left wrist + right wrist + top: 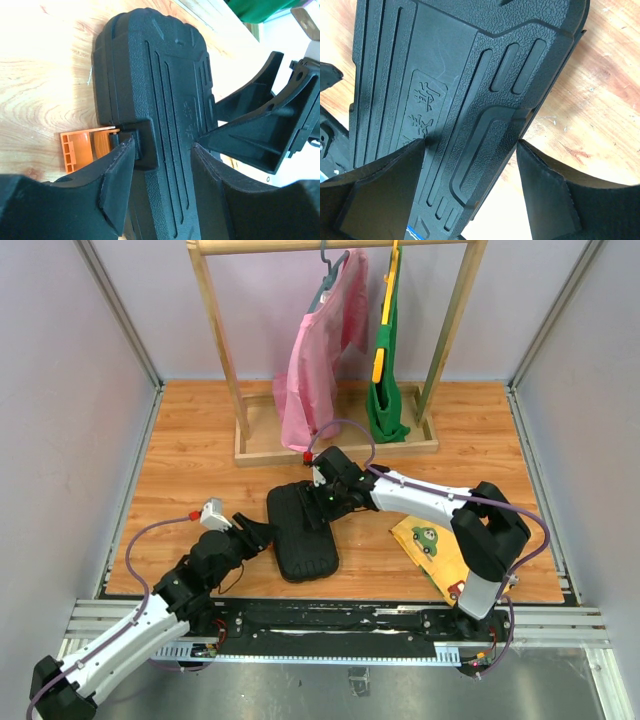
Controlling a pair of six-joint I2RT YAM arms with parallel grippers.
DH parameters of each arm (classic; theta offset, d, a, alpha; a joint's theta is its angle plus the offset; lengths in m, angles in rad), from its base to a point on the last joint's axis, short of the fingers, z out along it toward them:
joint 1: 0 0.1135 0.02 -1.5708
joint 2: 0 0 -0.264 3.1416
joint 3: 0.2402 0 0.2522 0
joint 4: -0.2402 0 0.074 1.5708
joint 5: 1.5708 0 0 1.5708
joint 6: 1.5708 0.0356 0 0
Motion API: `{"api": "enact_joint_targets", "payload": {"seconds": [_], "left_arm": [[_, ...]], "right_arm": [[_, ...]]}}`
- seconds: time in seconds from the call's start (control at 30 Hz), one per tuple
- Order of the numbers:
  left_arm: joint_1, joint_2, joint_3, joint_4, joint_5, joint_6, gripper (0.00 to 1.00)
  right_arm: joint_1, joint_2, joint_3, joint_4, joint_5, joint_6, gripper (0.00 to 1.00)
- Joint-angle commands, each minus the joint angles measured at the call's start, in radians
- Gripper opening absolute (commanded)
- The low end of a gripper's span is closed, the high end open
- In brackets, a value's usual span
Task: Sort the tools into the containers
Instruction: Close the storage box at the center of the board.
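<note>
Wooden tabletop point(190, 440) carries the closed black tool case point(303, 530), lying flat near centre. R hand point(320, 504) is part shut, fingers gripping the case's far end w/ one resting on the lid. L hand point(262, 532), unclenched, straddles the case's left edge just beside the orange latch point(82, 150).

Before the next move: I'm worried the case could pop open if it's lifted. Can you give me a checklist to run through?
1. Tool case halves shut together: ok.
2. Orange latch fastened: not ok, it is swung out from the case edge.
3. Left gripper placed at the latch: ok, jaws open, one finger beside it.
4. Right gripper steadying the case: ok, its part-shut jaws grip the case end.
5. All tools inside: cannot tell, the case is shut.
</note>
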Motion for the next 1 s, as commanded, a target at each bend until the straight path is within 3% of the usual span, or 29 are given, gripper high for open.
{"api": "enact_joint_targets", "payload": {"seconds": [0.0, 0.27, 0.97], "left_arm": [[-0.004, -0.009, 0.055, -0.109, -0.051, -0.015, 0.56], [-0.004, 0.031, 0.026, -0.020, 0.074, -0.013, 0.61], [-0.004, 0.102, 0.106, -0.131, 0.024, 0.021, 0.65]], "right_arm": [[0.023, 0.018, -0.005, -0.111, 0.140, -0.016, 0.75], [-0.032, -0.016, -0.043, -0.135, 0.180, -0.022, 0.75], [-0.237, -0.020, -0.115, -0.196, 0.218, -0.135, 0.73]]}}
